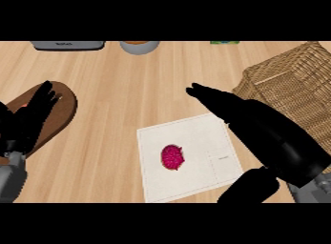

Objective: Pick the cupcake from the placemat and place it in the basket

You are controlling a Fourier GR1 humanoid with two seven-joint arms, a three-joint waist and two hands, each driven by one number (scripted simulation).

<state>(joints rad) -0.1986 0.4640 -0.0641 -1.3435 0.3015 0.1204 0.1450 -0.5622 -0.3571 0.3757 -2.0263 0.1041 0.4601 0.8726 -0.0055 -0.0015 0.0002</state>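
Observation:
A pink-topped cupcake [172,157] sits on a white placemat [196,138] near the counter's front middle. My right hand [266,131] hovers above the placemat's right side with straight fingers pointing up and left, the thumb [249,187] low at the placemat's front right corner. It is open and holds nothing; the cupcake lies to its left, apart from it. The wicker basket [302,90] stands at the right, partly behind the right hand. My left hand [23,121] rests open at the far left, fingers up.
A brown oval board [62,107] lies under the left hand. At the back edge are a grey appliance [67,45], a bowl [139,46] and a green item [224,42]. Bare wood lies between the board and the placemat.

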